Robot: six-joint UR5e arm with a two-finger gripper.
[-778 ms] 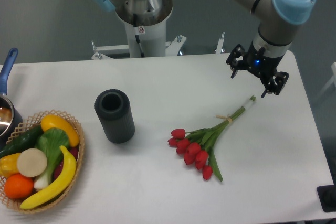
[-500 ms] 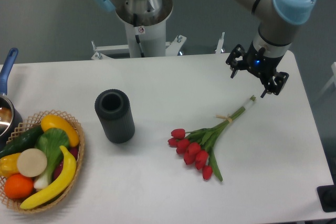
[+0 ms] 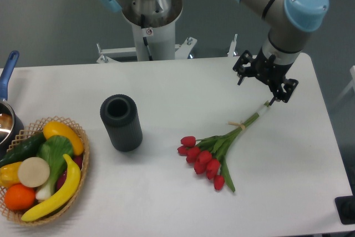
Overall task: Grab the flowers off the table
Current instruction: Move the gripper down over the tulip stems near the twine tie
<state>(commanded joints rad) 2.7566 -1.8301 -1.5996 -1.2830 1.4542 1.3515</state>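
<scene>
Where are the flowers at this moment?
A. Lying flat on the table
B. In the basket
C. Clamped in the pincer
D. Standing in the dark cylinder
A: the flowers lie on the white table, with the pincer open above the stem tips, gripping nothing.

We note the arm: silver-grey tubular links with light blue round caps at the joints. The pincer [image 3: 265, 85] is black, with two short dark fingers on a black wrist block. The base column is white and cylindrical, with a small red-and-white label on its front. Dark cables run along the upper joints.
</scene>
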